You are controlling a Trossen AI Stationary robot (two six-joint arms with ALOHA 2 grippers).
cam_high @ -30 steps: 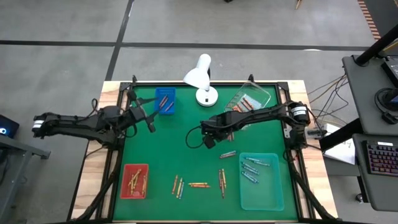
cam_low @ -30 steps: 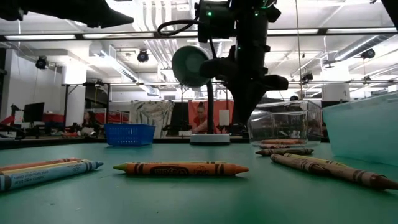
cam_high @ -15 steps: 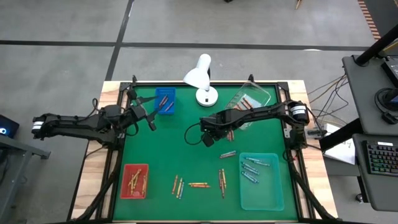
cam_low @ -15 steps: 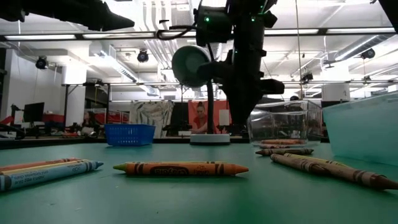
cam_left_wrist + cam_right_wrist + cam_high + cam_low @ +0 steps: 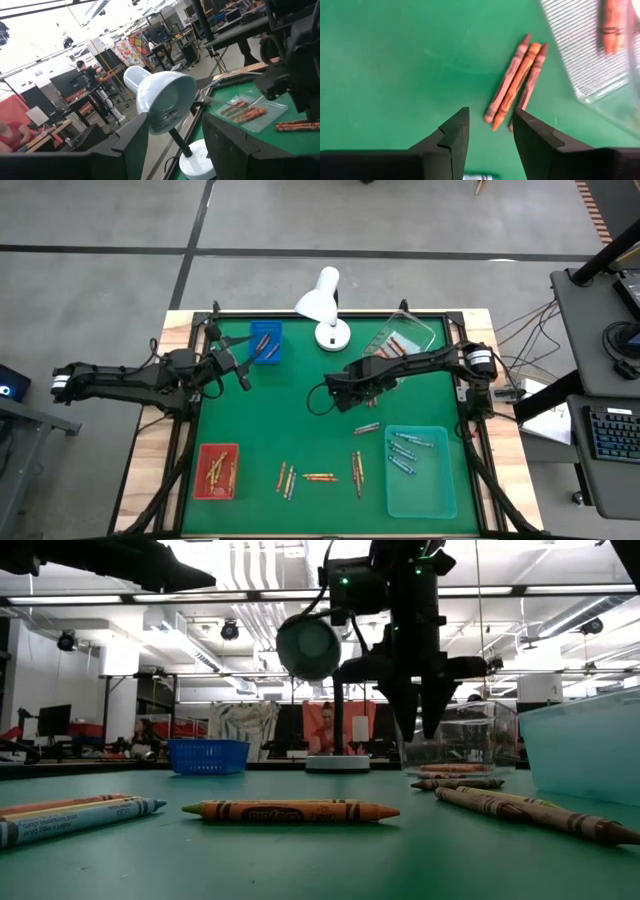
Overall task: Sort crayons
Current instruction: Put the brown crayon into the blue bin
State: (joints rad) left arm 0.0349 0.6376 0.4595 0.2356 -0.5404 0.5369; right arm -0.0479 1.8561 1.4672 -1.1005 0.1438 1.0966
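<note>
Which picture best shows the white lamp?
The left wrist view: the white lamp stands in the middle, shade, stem and base. From above it is small; the low view shows only its dark, backlit outline; the right wrist view misses it.

Grey floor (image 5: 300, 220) around; strip-lit workshop with desks (image 5: 60, 755) behind.

Past my right gripper (image 5: 489, 134), whose two dark fingers stood apart with nothing between them, I saw three crayons (image 5: 516, 82) lying side by side, touching, on the green table (image 5: 395, 65). A clear ribbed tray (image 5: 585, 55) sat near them, with blurred orange-brown crayons (image 5: 612, 25) inside.
</note>
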